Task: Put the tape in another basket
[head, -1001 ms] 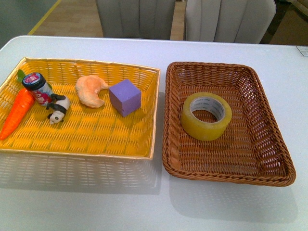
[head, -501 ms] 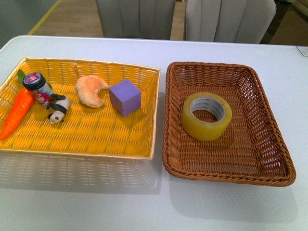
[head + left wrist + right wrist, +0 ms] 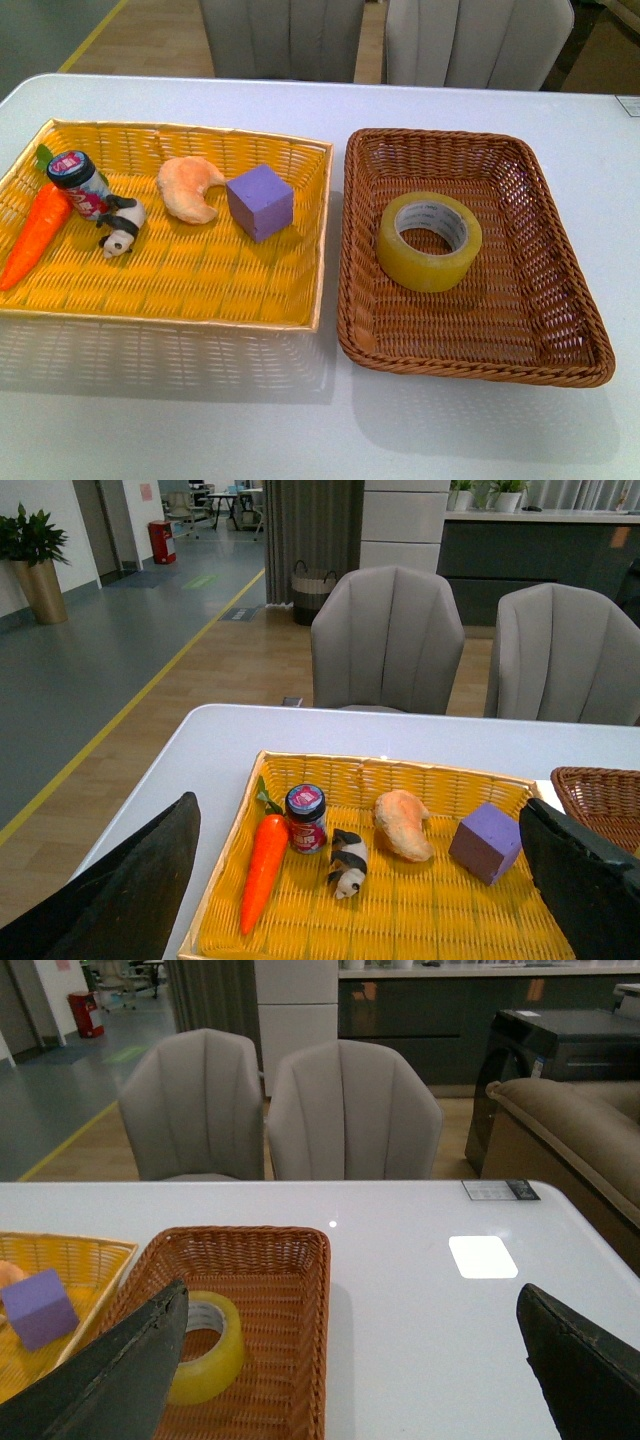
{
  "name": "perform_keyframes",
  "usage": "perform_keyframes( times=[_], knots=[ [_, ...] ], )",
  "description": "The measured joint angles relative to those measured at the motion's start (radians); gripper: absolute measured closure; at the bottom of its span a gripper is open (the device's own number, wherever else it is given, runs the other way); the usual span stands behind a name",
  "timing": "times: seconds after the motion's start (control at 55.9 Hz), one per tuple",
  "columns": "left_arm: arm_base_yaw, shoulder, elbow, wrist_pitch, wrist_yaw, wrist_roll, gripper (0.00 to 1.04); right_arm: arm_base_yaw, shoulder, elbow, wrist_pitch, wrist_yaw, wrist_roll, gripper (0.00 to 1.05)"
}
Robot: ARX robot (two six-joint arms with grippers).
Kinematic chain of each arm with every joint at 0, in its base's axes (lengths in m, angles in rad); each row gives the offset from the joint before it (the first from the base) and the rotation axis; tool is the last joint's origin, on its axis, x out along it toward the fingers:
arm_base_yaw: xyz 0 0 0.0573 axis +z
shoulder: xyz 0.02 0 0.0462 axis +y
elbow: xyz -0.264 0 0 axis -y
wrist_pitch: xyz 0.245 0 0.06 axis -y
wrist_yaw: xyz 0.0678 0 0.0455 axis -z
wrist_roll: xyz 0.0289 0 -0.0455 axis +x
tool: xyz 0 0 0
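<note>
The tape (image 3: 429,241) lay flat, core upward, inside the brown basket (image 3: 560,345) on the right side of the white table (image 3: 200,430). It sat a little left of that basket's middle, clear of the woven walls on every side. The right wrist view showed the same roll (image 3: 205,1360) resting on the basket floor, near the wall (image 3: 322,1360) facing the yellow basket.

To the left, just beside the brown one but apart from it, stood the yellow basket (image 3: 315,300). It held a purple cube (image 3: 259,202) at its right, a croissant (image 3: 190,188) next to that, then a small panda figure (image 3: 121,226), a little jar with a dark lid (image 3: 78,183) standing upright, and a carrot (image 3: 37,232) along the left wall. The jar touched both the carrot's top and the panda.

Neither arm appeared in the front view. The left gripper (image 3: 360,880) showed in its own wrist camera as two dark fingers spread wide, with nothing between them, raised above the yellow basket. The right gripper (image 3: 345,1365) likewise had its fingers set wide apart and empty, held above the table with the brown basket under its view.

Two grey chairs (image 3: 290,40) stood at the far edge of the table.
</note>
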Motion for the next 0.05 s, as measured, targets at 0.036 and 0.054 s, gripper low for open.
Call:
perform_keyframes(
  times=[0.036, 0.054],
  knots=[
    [0.000, 0.000, 0.000, 0.000, 0.000, 0.000, 0.09, 0.000, 0.000, 0.000, 0.000, 0.000, 0.000, 0.09],
    [0.000, 0.000, 0.000, 0.000, 0.000, 0.000, 0.09, 0.000, 0.000, 0.000, 0.000, 0.000, 0.000, 0.09]
  ],
)
